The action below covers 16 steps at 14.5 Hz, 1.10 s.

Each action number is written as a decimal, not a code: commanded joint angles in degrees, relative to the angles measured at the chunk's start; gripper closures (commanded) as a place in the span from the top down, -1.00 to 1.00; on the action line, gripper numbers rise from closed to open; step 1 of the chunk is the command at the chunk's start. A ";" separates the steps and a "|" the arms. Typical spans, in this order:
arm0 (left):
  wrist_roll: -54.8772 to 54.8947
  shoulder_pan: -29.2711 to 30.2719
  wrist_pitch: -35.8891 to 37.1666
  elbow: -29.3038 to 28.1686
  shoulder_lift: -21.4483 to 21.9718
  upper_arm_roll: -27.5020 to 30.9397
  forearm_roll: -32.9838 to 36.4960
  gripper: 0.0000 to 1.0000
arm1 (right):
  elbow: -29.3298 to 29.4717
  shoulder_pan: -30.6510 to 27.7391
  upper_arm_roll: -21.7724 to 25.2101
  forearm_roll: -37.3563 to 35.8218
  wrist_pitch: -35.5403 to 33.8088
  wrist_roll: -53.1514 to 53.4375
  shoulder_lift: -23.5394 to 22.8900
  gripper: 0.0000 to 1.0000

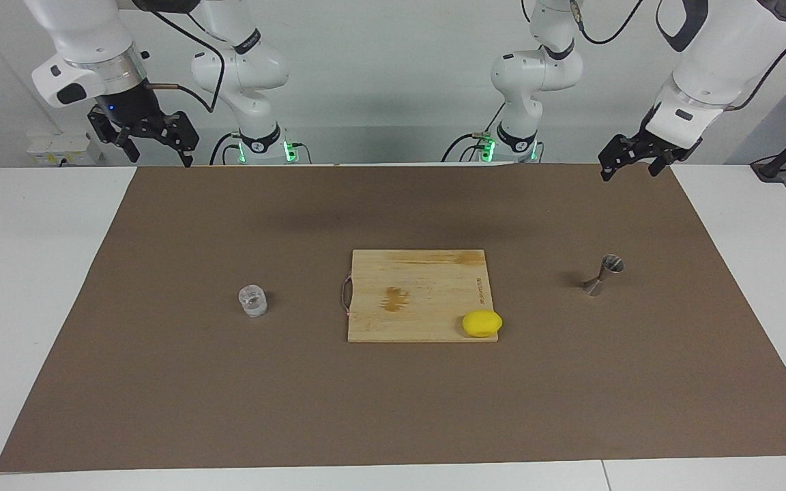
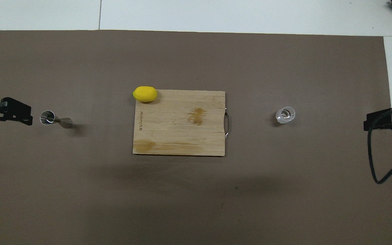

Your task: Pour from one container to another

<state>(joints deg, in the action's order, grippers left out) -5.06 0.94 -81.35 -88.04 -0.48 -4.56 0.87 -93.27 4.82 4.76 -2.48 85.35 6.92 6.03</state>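
The small clear glass cup (image 1: 253, 301) (image 2: 285, 115) stands upright on the brown mat toward the right arm's end of the table. The silver hourglass jigger (image 1: 604, 275) (image 2: 54, 118) stands upright on the mat toward the left arm's end. My right gripper (image 1: 157, 153) (image 2: 383, 121) is open and empty, raised over the mat's right end, well apart from the cup. My left gripper (image 1: 632, 168) (image 2: 15, 113) is open and empty, raised over the mat, on the jigger's end of the table.
A wooden cutting board (image 1: 420, 273) (image 2: 179, 136) with a metal handle lies mid-mat between cup and jigger. A yellow lemon (image 1: 482, 323) (image 2: 145, 94) rests on the board's corner farthest from the robots, toward the jigger. A brown mat (image 1: 393, 409) covers the white table.
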 commanded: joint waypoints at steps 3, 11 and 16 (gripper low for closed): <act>0.31 -1.73 1.02 1.29 -0.57 1.84 -0.08 1.00 | -1.04 -0.78 -0.10 0.73 0.87 -1.83 0.91 1.00; -0.04 0.46 -6.78 -3.17 1.09 1.66 -0.08 1.00 | -0.77 -0.87 -0.10 0.73 0.69 -1.39 0.83 1.00; -0.13 1.78 -18.22 -12.50 2.77 1.66 -0.17 1.00 | -2.17 -2.27 0.07 5.10 1.74 6.42 0.74 1.00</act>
<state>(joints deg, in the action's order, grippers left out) -5.10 2.15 -96.03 -96.26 0.30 -2.70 0.85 -93.40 3.73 4.90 -0.72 85.53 9.78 6.03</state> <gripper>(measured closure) 0.000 0.000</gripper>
